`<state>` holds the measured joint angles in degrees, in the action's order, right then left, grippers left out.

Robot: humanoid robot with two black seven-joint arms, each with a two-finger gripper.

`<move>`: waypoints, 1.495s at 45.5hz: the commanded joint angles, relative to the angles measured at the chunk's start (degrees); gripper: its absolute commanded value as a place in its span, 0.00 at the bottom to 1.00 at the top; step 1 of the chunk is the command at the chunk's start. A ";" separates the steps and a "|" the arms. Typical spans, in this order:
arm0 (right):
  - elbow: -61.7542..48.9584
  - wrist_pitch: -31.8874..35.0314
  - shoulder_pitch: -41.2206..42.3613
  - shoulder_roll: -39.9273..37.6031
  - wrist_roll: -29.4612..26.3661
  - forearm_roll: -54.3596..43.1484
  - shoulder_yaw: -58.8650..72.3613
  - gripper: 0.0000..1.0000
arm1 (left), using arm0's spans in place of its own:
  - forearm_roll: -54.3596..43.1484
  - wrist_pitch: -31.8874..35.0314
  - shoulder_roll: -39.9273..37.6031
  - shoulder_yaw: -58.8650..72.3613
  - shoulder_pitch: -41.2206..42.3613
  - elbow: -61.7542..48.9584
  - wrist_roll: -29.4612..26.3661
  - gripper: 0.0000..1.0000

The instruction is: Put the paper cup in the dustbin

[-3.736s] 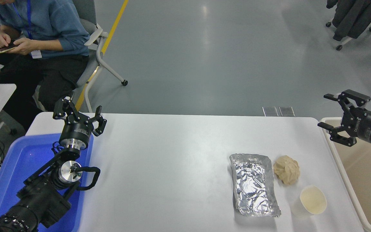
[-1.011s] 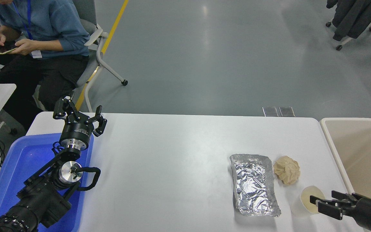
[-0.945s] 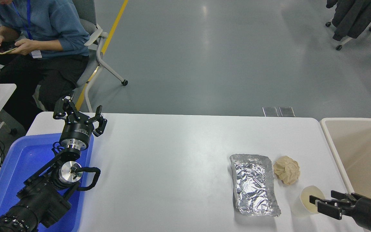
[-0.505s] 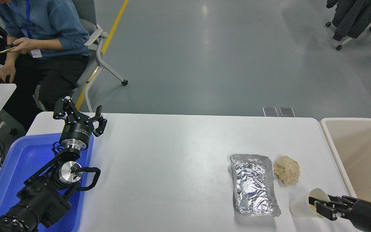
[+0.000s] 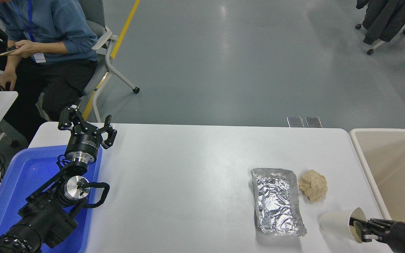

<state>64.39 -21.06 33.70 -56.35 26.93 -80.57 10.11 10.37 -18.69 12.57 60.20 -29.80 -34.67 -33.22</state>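
Note:
The white paper cup [image 5: 336, 223] lies tipped over near the table's front right corner, its rim turned to the right. My right gripper [image 5: 361, 230] comes in from the lower right edge and is shut on the cup's rim, one finger inside the cup. The beige dustbin [image 5: 364, 165] stands just off the table's right edge, close beside the gripper, its open top showing. My left gripper [image 5: 86, 126] is parked open at the far left, over the blue tray.
A crinkled silver foil tray [image 5: 278, 200] lies left of the cup and a tan paper ball [image 5: 313, 189] lies behind it. A blue plastic tray [image 5: 12, 182] sits at the lower left under the left arm. A seated person [image 5: 47, 31] is at the top left.
My right gripper came down from above the dustbin to the cup and closed on its rim. The cup has tipped over and shifted right toward the bin. The left arm has not moved.

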 commanded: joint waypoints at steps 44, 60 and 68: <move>18.59 36.43 23.95 -34.00 2.78 25.45 -16.87 0.00 | 0.00 -0.03 0.00 0.00 0.00 -0.04 0.00 1.00; -7.15 44.26 29.67 -26.72 -0.56 37.49 -17.58 0.00 | 0.00 -0.03 0.00 0.00 0.00 -0.04 0.00 1.00; -24.20 44.35 29.76 -16.00 -6.88 47.07 -16.97 0.00 | 0.00 -0.03 0.00 0.00 0.00 -0.04 0.00 1.00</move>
<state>60.07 20.81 62.04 -82.48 26.17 -44.69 -6.64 10.37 -18.72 12.57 60.21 -29.78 -34.72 -33.23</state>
